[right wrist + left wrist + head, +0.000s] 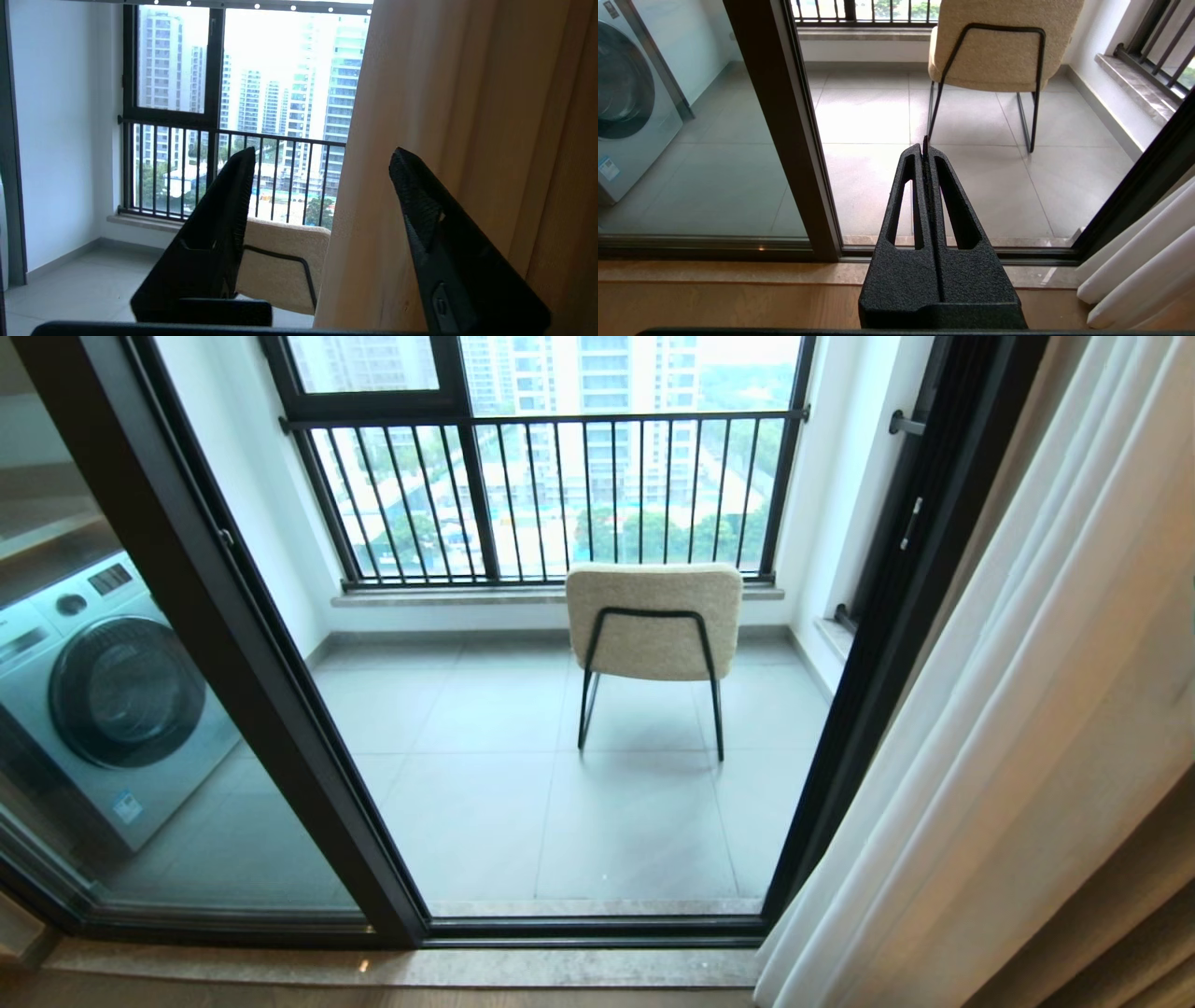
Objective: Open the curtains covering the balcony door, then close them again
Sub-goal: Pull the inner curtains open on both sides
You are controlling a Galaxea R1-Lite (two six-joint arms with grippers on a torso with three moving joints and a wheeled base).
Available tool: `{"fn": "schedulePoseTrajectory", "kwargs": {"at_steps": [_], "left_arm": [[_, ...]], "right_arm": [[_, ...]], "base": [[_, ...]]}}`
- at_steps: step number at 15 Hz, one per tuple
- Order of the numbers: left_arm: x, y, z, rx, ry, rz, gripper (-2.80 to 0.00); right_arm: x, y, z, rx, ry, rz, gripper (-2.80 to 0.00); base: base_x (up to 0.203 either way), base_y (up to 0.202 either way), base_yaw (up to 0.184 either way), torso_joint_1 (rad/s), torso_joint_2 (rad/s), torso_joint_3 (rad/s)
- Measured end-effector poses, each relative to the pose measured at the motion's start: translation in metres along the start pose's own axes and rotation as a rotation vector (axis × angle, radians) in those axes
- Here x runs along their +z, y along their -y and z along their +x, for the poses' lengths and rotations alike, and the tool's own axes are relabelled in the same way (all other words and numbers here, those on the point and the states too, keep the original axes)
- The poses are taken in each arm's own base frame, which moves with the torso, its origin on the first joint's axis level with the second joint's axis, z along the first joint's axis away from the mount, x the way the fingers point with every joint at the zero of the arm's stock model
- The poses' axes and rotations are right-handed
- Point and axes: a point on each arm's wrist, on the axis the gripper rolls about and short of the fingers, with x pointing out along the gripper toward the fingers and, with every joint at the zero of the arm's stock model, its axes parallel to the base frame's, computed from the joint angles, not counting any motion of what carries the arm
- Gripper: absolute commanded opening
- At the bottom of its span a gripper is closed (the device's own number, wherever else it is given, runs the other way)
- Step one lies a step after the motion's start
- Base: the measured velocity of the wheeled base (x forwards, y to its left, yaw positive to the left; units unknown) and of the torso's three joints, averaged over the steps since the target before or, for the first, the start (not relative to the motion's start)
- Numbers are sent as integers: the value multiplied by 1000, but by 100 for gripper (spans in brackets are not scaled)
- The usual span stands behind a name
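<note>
Curtains [1008, 728] bunched at right door [840, 709] edge: light, soft, slippery. Right gripper [322, 186] jaws spread astride leading fold, pinch there; left gripper [924, 144] clenched, empty.

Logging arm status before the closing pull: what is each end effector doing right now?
Left end effector: closed, holding nothing, pointing at the balcony floor.
Right end effector: open, fingers straddling the leading edge of the curtains, not clamped.

Open doorway between the dark door frame [280, 709] and the gathered curtains [1008, 737]. Beyond the sill, bare tile floor [485, 784], then a chair [653, 621] mid-balcony and the railing [560, 495] behind. Curtain edge between the right hand's [322, 158] spread fingers.
</note>
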Motion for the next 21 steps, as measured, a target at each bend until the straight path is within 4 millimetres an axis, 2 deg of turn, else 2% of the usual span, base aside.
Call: {"fn": "schedulePoseTrajectory", "kwargs": {"at_steps": [5,10,14,19,21], "left_arm": [[0,0,0,0,0,0,-280],[0,0,0,0,0,0,-280],[0,0,0,0,0,0,-280],[0,0,0,0,0,0,-280],[0,0,0,0,0,0,-280]], "right_arm": [[-7,-15,-16,47,7,5,-280],[-23,-22,-33,23,-78,-37,-280],[-43,-26,-52,-45,-215,-77,-280],[-69,-28,-85,-170,-446,-156,-280],[-75,-29,-94,-127,-458,-141,-280]], "base": [[0,0,0,0,0,0],[0,0,0,0,0,0],[0,0,0,0,0,0],[0,0,0,0,0,0],[0,0,0,0,0,0]]}}
